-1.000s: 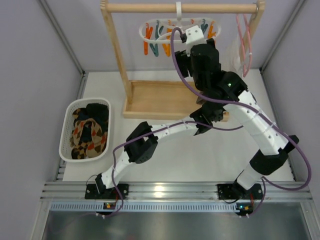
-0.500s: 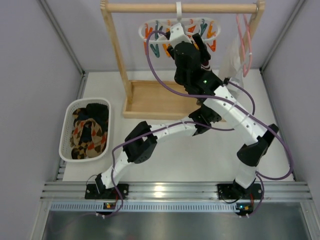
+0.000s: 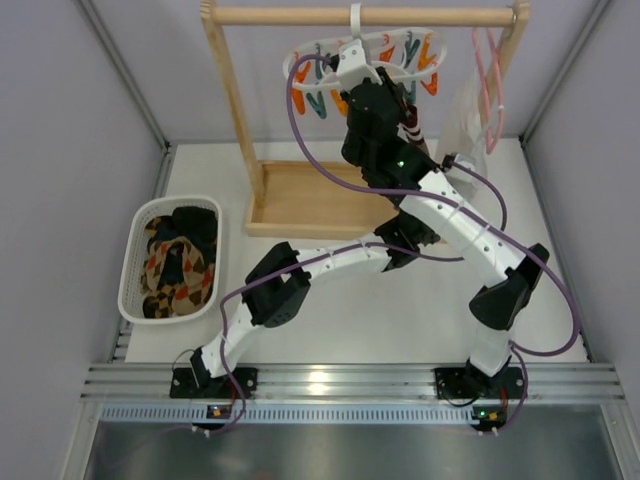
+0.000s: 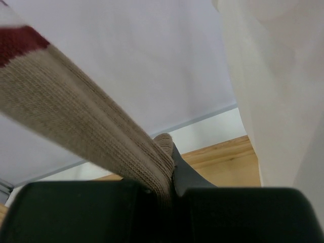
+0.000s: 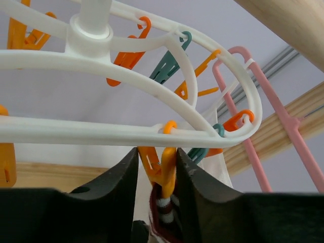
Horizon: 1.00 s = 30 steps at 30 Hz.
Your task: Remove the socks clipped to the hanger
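Note:
The white oval hanger (image 3: 368,52) hangs from the wooden rail, with orange and teal clothespins around its ring (image 5: 101,132). My right gripper (image 5: 158,154) is shut on an orange clothespin (image 5: 168,169); both fingers press its legs. Under that pin hangs a sock cuff (image 5: 166,218) with maroon and white stripes, seen from above as a striped sock (image 3: 412,122). My left gripper (image 4: 172,174) is shut on the beige, red-banded lower part of the sock (image 4: 91,126). From above, that gripper is hidden under the right arm.
A white basket (image 3: 132,250) at the left holds several dark and argyle socks (image 3: 180,265). The wooden rack (image 3: 232,100) stands on a tray base (image 3: 310,200). A pink hanger (image 3: 490,70) carries a white translucent garment (image 3: 470,120) just right of the ring.
My right arm has moved slightly closer to the hanger, and its jaws have closed onto the orange clothespin. The ring has tilted slightly. The left arm has stayed put.

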Each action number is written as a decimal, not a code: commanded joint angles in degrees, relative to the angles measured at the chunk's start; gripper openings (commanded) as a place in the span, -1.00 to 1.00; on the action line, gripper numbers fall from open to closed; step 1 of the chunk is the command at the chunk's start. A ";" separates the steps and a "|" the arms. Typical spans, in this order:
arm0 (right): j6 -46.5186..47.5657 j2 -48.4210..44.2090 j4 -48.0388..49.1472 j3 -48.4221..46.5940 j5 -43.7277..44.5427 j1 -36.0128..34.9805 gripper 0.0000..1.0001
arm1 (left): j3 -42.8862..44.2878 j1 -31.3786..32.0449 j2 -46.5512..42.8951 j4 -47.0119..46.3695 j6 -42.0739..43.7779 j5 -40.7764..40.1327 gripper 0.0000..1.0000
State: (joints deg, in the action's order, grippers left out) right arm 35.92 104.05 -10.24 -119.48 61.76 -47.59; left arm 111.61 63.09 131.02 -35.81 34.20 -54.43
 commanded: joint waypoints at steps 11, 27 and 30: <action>-7.00 -2.71 0.84 1.44 -2.16 -0.22 -0.70 | -4.38 -0.86 -5.33 -0.14 -4.31 1.79 -1.00; -11.13 -2.63 -3.73 1.27 -5.95 -0.13 -0.08 | -6.85 -1.83 -8.41 0.31 -6.25 3.81 -1.00; -11.92 -2.62 -4.00 1.88 -5.95 -0.04 -0.01 | -6.93 -1.92 -8.68 0.39 -6.25 3.90 -1.00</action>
State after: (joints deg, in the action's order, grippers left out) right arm 26.11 103.20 -12.29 -117.73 56.86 -47.48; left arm 104.53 61.04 126.08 -35.14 28.58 -51.86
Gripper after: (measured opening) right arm 0.479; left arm 0.040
